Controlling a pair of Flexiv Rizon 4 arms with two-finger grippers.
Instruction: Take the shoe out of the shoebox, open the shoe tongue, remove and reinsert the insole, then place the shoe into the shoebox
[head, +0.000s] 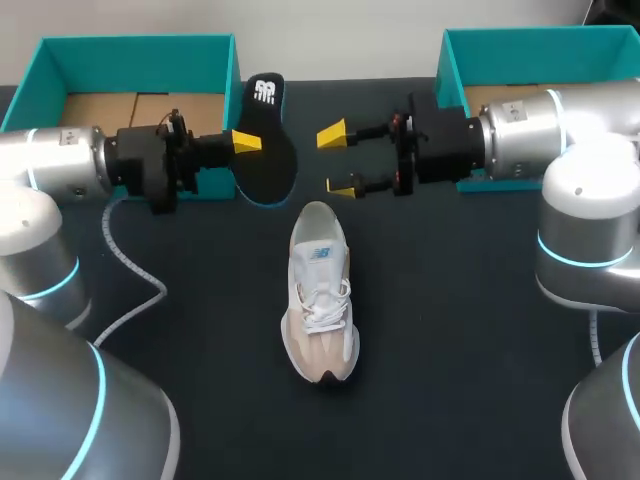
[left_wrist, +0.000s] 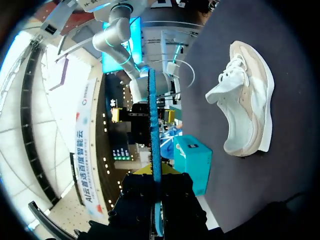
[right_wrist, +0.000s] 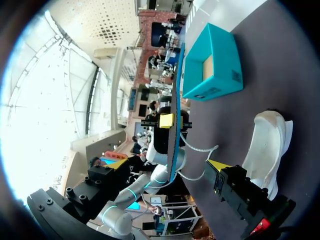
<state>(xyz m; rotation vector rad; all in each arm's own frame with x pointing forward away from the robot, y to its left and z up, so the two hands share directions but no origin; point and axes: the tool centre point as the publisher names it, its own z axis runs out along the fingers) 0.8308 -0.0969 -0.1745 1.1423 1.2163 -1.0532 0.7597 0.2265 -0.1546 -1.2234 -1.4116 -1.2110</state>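
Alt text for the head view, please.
The left claw grips a flat black insole over the dark table, facing the open right claw. A white-and-beige lace-up sneaker lies on it, outside the two teal cardboard shoeboxes.

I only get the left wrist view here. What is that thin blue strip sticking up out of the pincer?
Observer: Seen from the head view, it is the edge of a black insole, held on edge in the left pincer.
Operator: Is the other arm gripping it too?
Observer: No. The right pincer is open beside the insole, with a gap between them.
Operator: I see one teal box beyond it. Is that the only one?
Observer: No. A second teal box sits behind the left arm, at the table's far left corner.
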